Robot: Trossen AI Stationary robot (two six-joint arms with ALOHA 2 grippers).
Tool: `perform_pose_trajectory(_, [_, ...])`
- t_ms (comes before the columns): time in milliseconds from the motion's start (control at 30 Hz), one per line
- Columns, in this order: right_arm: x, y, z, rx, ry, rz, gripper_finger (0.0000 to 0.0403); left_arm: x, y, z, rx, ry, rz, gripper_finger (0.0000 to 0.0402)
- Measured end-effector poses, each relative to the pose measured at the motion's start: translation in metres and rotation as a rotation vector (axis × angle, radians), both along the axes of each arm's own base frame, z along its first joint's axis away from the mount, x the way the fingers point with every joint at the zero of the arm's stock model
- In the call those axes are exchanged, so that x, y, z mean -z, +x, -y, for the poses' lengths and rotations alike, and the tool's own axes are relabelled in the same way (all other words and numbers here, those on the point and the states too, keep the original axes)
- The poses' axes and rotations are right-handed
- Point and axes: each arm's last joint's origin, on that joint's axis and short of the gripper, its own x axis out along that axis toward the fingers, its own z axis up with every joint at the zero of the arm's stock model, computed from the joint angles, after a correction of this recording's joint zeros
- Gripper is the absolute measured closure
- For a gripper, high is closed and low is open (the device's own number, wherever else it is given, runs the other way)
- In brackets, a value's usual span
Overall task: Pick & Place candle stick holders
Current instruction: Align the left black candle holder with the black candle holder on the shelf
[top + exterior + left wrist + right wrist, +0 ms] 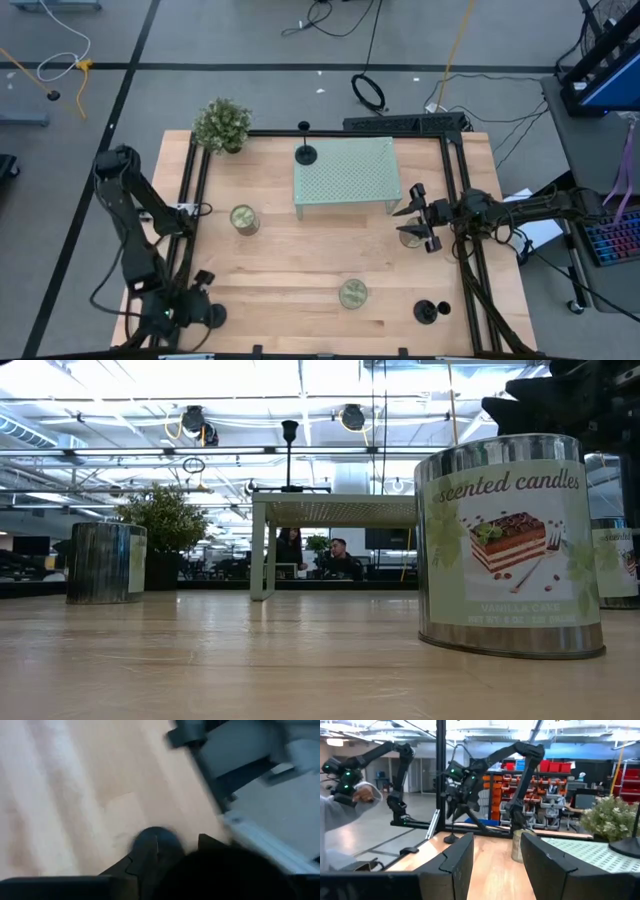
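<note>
I had the left claw (205,313) down at the near left corner of the bench (300,260), right over one candle stick holder (152,842). In the left wrist view its dark disc base sat on the wood just ahead of my fingers (137,865), but whether the claw was clenched on the stem or released I could not tell, since that view was smeared and the overhead showed only a dark knot there.

A second holder (306,152) stood upright on the far left corner of the pale green rack (350,175), and a third (431,311) stood on the bench at the near right, well apart from the rack.

The right claw (420,215) hovered by the right edge of the bench, fingers (457,860) partly open and gripping nothing, above the tin (410,236) near the rack's right leg.

My judgement was that the corner holder was the step in hand. To do it well I wanted the fingers low on the thin stem, closed squarely, and a straight lift before any swing, because a narrow stem on a flat disc would tip or twist easily. I also meant to route around the tin (244,219) standing left of the rack, and keep the right arm parked
</note>
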Motion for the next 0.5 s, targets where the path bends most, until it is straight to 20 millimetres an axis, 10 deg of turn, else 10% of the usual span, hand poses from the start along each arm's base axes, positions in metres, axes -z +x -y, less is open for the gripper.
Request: perform_pose_trajectory(500, [-0.001, 0.0, 0.0, 0.008, -0.045, 0.022, 0.0248, -0.008, 0.019, -0.022, -0.057, -0.002, -0.056, 0.0256])
